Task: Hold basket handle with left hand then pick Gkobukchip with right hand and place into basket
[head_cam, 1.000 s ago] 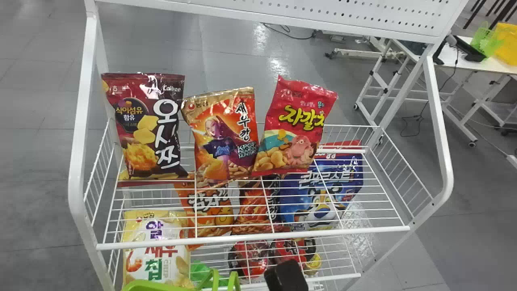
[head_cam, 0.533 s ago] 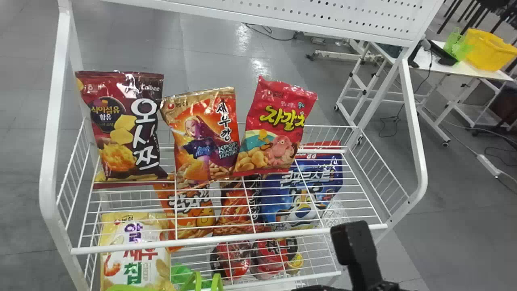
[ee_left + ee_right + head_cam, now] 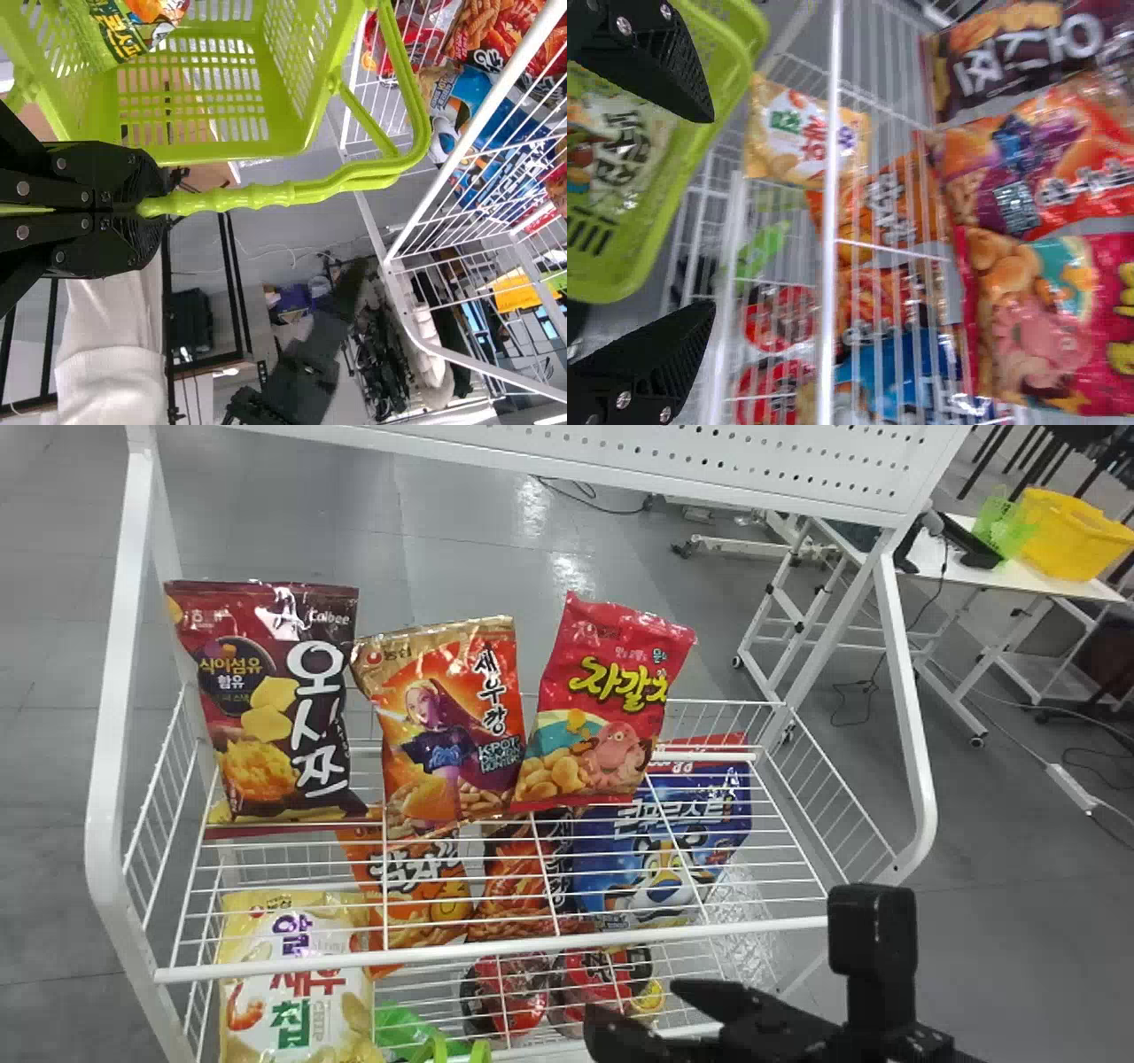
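We have the left claw (image 3: 151,208) clenched on the handle (image 3: 266,195) of the green basket (image 3: 314,88), where the left wrist view shows it. In the basket lies a snack bag (image 3: 625,146). Our right claw (image 3: 631,1005) is released, its fingertips spread apart; in the head view it sits low, near the front right corner of the upper shelf (image 3: 496,949). The right wrist view likewise shows the right claw (image 3: 713,212) with its fingers parted.

We see three bags leaning upright in a row on the rear half of the upper shelf: a maroon bag (image 3: 275,700) toward the back left corner, an orange-and-purple bag (image 3: 447,722) in the middle, and a red-and-pink bag (image 3: 607,695) to its right. Below them, through the wires, we make out a yellow-and-white bag (image 3: 288,974) by the front left corner, an orange bag (image 3: 412,886), a dark red bag (image 3: 523,886) and a blue bag (image 3: 660,850) farther right. Round red packs (image 3: 505,992) lie close to the lower front edge. Which bag is the Gkobukchip, we cannot tell.
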